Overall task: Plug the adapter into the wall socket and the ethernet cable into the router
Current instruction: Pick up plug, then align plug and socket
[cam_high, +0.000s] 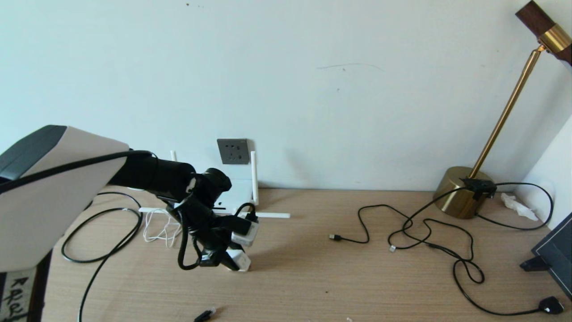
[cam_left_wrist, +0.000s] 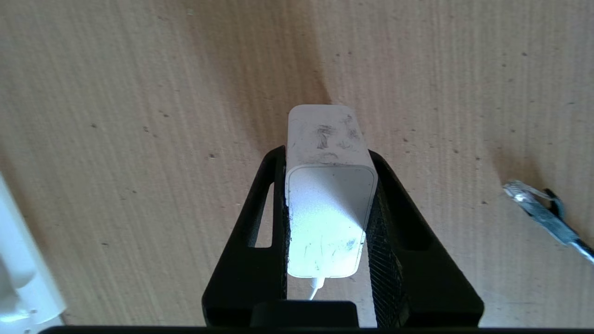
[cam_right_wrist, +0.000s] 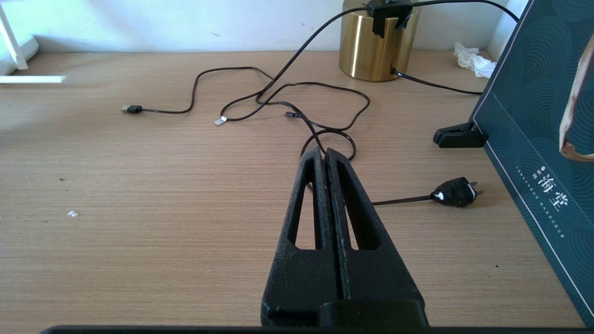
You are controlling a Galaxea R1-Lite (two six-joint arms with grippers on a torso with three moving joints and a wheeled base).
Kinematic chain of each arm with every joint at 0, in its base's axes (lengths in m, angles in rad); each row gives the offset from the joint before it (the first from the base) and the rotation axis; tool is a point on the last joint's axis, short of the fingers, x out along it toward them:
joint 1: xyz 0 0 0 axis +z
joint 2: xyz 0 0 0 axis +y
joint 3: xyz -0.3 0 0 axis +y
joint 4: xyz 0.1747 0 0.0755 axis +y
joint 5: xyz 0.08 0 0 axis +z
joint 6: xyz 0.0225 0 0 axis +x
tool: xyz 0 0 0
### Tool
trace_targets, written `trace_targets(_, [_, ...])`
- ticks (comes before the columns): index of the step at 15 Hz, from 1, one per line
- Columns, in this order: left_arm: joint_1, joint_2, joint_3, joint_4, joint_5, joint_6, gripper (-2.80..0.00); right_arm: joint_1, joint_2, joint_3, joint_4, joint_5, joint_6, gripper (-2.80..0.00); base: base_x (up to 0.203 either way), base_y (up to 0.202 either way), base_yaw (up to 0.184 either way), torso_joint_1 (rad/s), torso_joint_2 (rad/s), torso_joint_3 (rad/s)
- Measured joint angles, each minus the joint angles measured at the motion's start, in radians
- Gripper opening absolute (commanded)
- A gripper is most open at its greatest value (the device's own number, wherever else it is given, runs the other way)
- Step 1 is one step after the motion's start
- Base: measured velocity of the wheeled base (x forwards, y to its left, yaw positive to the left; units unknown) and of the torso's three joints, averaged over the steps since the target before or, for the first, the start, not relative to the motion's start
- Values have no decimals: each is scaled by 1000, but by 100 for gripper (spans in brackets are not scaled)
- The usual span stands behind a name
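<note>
left pincer [cam_left_wrist: 330, 185] squeezed onto the adapter [cam_left_wrist: 330, 208] low over the worktop [cam_left_wrist: 139, 116] | right pincer [cam_right_wrist: 326, 160] shut, empty | wrist view shows ethernet cable [cam_left_wrist: 543, 213] tip, probably, nearby

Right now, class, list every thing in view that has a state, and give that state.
adapter: unplugged, just above the desk, clamped between the fingers
left gripper: shut on the adapter
right gripper: shut, empty
wall socket: nothing plugged in
ethernet cable: loose on the desk
black plug: unplugged
</note>
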State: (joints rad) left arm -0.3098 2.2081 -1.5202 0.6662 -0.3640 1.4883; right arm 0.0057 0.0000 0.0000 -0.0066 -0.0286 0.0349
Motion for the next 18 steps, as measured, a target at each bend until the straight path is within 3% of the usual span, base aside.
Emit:
trace_targets(3, [6,-45,30,3,-13,-53,-280,0,0,0,0,0,0,-280,0,0,0,0,0,0])
trace_targets(7, [72,-213,158,-3,-161,-318,-280,0,0,0,-1,1,0,-280,0,0,0,0,0,0])
trace_targets(12, [397,-451,275,71,-368,-516,-280,0,0,0,-1,0,0,-280,0,0,0,0,0,0])
trace_targets(16, [664,-572,313,223,-648,-699,-280,0,0,0,-1,0,0,-280,0,0,0,0,0,0])
trace_targets(18, [786,-587,234,305,-810,-834,-280,0,0,0,-1,0,0,-280,0,0,0,0,0,0])
